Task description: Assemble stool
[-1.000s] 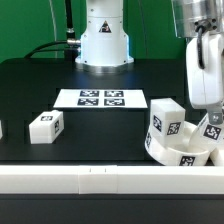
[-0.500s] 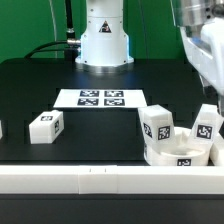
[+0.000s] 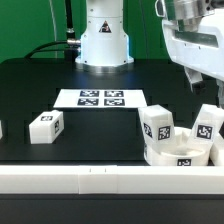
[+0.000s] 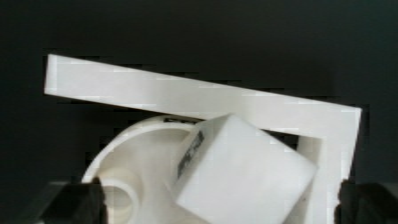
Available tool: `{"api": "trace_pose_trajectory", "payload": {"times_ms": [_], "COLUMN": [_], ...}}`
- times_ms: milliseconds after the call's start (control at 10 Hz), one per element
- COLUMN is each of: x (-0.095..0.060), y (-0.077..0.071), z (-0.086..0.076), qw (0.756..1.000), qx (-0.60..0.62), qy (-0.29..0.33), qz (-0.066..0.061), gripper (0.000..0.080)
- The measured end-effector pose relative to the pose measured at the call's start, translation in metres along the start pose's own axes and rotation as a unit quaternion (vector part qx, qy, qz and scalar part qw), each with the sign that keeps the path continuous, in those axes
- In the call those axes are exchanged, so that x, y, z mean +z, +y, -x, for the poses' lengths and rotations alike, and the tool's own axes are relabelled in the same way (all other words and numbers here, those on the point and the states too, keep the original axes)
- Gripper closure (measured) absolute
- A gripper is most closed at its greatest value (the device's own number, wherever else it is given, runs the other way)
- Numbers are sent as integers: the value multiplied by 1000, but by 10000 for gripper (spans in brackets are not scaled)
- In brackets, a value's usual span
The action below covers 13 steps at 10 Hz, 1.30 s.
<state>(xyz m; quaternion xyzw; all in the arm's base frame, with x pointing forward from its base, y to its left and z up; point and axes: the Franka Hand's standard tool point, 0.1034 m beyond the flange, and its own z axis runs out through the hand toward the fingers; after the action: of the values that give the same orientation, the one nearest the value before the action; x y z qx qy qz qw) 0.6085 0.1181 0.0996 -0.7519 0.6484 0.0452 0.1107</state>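
Note:
The white round seat (image 3: 181,154) lies at the exterior view's lower right, next to the rail. Two white tagged legs stand in it, one on the left (image 3: 157,124) and one on the right (image 3: 209,126). My gripper (image 3: 205,80) hangs open and empty above the right leg, clear of it. In the wrist view a leg (image 4: 249,175) and the seat (image 4: 128,160) lie below my open gripper (image 4: 217,205), with dark fingertips (image 4: 71,203) at both sides. A third leg (image 3: 45,127) lies loose on the table at the left.
The marker board (image 3: 100,98) lies flat in the middle of the black table. A long white rail (image 3: 90,181) runs along the front edge and also shows in the wrist view (image 4: 178,90). Another white part (image 3: 1,130) peeks in at the far left. The robot base (image 3: 104,35) stands behind.
My gripper has let go of the right-hand leg and risen straight up from it. The seat with its two legs has settled slightly leftward and upright.

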Motion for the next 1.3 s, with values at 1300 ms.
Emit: {"api": "trace_pose_trajectory", "payload": {"times_ms": [1300], "x": [-12], "y": [64], "z": [-80], "qw": [923], "qx": [-370], "qy": [-62], "qz": [88], "gripper": [150]}}
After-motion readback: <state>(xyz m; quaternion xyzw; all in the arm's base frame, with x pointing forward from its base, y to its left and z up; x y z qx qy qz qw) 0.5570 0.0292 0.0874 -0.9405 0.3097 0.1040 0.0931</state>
